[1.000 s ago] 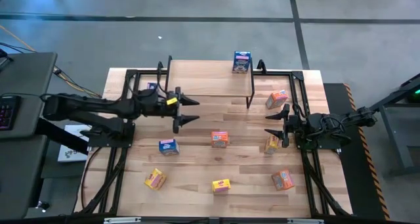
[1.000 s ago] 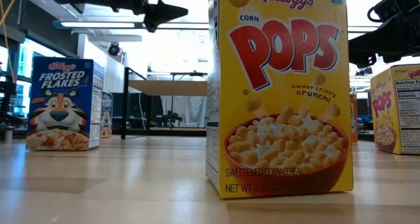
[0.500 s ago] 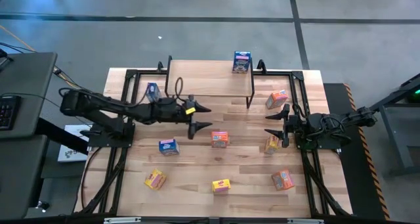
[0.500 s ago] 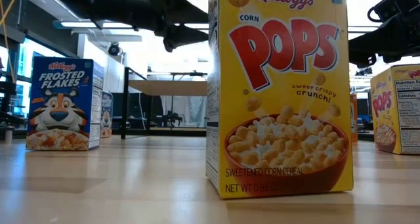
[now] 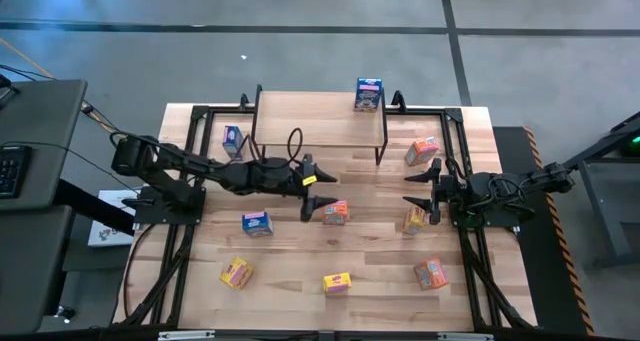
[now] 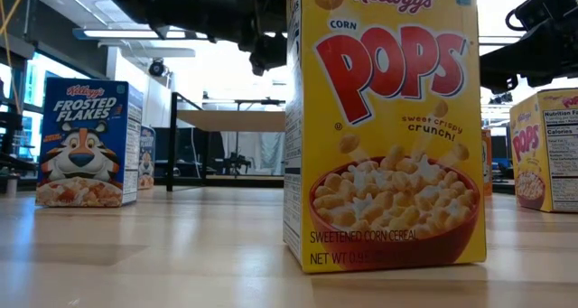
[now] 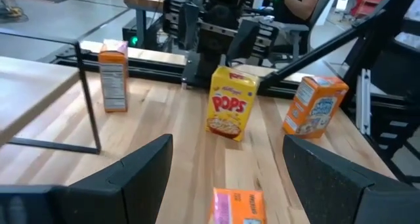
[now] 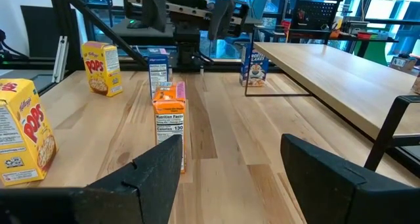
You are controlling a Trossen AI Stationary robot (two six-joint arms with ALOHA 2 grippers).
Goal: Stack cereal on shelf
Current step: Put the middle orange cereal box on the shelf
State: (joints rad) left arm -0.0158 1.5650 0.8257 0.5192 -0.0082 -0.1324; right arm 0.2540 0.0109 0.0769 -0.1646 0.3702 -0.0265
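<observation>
Left pincer (image 5: 311, 189) partly open, empty, above orange cereal box (image 5: 335, 212) on wooden tabletop (image 5: 370, 261).

In the low view the yellow Corn Pops box (image 6: 384, 127) fills the middle, its top cut off, hiding the shelf's (image 6: 230, 120) right part. The left hand (image 6: 271, 51) shows partly behind it. Left wrist view crops the orange box (image 7: 239, 207).

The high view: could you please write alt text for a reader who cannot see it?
From above, the left gripper hangs open beside an orange cereal box at the wooden table's middle. One blue box stands on the shelf; other boxes are scattered on the table, and the right gripper waits open at the right.
</observation>
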